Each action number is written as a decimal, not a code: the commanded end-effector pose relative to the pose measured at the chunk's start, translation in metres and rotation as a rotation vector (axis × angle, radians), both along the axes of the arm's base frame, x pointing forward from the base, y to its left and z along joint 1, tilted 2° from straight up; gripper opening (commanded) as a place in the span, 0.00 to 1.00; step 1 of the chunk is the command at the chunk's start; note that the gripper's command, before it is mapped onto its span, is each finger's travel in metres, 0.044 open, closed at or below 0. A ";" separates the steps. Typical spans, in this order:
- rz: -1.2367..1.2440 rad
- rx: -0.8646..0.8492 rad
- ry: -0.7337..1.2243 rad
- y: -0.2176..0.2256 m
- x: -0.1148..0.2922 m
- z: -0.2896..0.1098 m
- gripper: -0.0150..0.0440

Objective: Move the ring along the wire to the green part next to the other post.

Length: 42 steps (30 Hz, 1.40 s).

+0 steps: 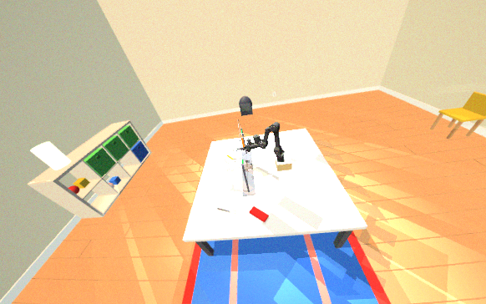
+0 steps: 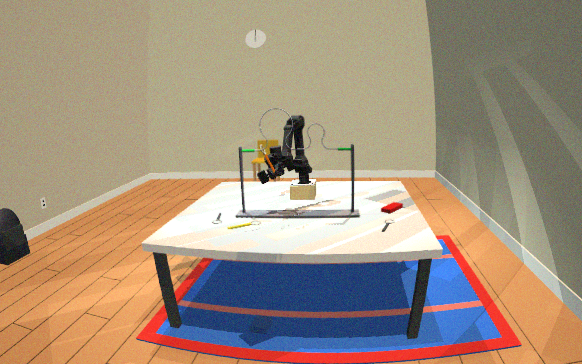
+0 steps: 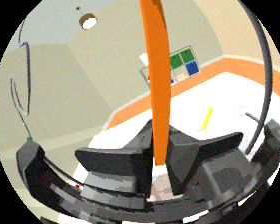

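Observation:
The gripper [image 2: 273, 172] [image 3: 160, 150] is shut on the orange handle [image 2: 269, 162] [image 3: 160, 90] [image 1: 243, 142]. The handle leans, its upper end toward the left post [image 2: 242, 180] in the exterior view. The small ring [image 2: 262, 148] is around or beside the wire just right of the left green part [image 2: 248, 150], near the foot of the large loop [image 2: 276, 108]; whether it touches the wire is too small to tell. The ring is outside the wrist view. The other green part [image 2: 344, 149] [image 3: 29, 138] is beside the right post [image 2: 352, 180].
The grey wire has a large loop and a smaller bend [image 2: 316, 124] between the posts. The arm stands behind the wire on a tan block [image 2: 302, 192]. A red block [image 2: 392, 207] [image 1: 259, 214], a yellow-handled ring tool [image 2: 239, 226] [image 3: 207, 118] and dark-handled ring tools lie on the table.

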State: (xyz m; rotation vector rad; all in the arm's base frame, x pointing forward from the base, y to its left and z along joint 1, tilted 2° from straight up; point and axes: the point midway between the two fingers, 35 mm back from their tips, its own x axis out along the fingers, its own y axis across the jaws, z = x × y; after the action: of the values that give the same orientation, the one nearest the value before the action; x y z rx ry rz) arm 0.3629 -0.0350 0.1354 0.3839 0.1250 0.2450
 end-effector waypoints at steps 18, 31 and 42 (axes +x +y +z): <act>0.118 0.278 0.252 0.037 -0.039 0.033 0.00; 0.265 0.498 0.436 0.055 -0.068 0.071 0.00; 0.370 0.700 0.520 0.064 -0.082 0.105 0.00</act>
State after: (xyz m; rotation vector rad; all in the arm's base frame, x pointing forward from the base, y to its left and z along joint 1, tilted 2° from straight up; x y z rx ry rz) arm 0.2834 0.0262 0.2297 1.0847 0.6354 0.5312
